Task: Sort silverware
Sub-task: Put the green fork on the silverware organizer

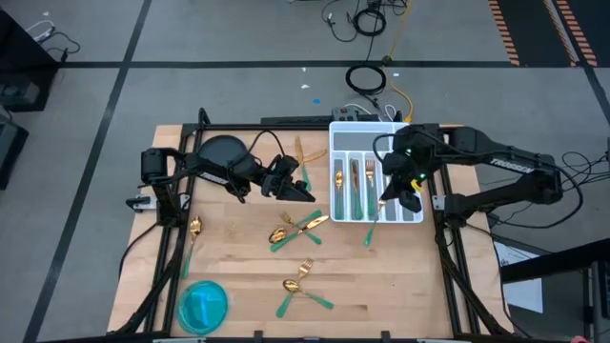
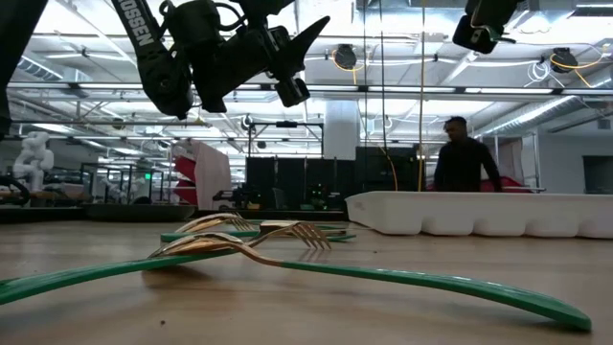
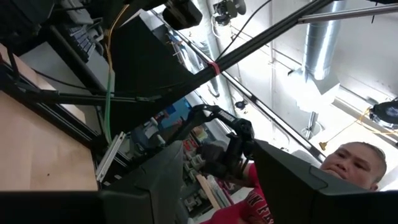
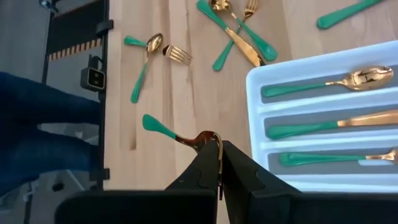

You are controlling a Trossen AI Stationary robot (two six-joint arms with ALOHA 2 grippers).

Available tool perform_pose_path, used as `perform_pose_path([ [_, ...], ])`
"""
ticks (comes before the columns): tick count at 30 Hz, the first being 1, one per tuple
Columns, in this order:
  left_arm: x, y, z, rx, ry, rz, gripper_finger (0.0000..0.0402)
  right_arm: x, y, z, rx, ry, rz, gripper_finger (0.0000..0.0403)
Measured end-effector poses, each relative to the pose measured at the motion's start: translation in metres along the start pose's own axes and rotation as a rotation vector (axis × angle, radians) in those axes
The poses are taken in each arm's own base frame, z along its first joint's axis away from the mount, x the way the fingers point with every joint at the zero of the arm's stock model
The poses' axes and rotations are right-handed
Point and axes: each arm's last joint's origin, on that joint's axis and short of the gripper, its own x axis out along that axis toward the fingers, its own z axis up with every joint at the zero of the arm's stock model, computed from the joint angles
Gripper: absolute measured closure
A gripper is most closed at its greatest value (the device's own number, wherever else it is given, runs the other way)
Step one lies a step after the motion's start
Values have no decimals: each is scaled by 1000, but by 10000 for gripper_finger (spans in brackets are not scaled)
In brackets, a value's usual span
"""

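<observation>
While most of the silverware (image 1: 297,225) sits loose on the table (image 1: 400,286), we count the job as barely a third done.

Done: the white tray (image 1: 367,127) at 2 o'clock has three slots with something in them, a spoon (image 4: 364,78), a knife (image 4: 373,118) and a fork (image 4: 388,155), each with its green handle lying along the slot. We can't tell if more pieces are stacked under them.

In hand: the right claw (image 4: 221,152) hangs at the tray's 6 o'clock edge, pinched shut on the gold end of a curved piece (image 4: 163,129). Its green handle sticks out over the bare wood just beside the tray. We think it's a fork or a spoon, but the head is too hidden to tell. We judge it is bound for a slot and not in one yet.

Left to do:
- a crossed heap (image 1: 286,233) at table centre
- a pair (image 1: 300,282) at 6 o'clock
- a lone spoon (image 1: 193,229) at 9 o'clock
- a gold piece or two (image 1: 301,151) at 12 o'clock, just beside the tray

The left claw (image 1: 311,194) is raised above the wood between 11 and 12 o'clock, fingers spread and nothing between them. It is near the heap but well above it.

The blue plate (image 1: 203,305) at 7 o'clock and the dark plate (image 1: 221,152) at 10 o'clock hold no silverware.
</observation>
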Motion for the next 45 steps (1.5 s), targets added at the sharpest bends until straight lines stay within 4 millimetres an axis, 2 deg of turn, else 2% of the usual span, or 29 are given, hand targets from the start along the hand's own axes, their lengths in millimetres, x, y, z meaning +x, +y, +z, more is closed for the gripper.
perform_pose_path([
  [7,0,0,0,0,0,0,200,6,-4,2,-38,43,-61,403],
  [12,0,0,0,0,-1,0,200,12,-18,4,-75,94,-146,403],
  [31,0,0,1,0,-20,4,200,17,-101,8,-92,257,-208,403],
  [45,0,0,1,3,-23,5,200,33,-160,6,-78,301,-84,403],
])
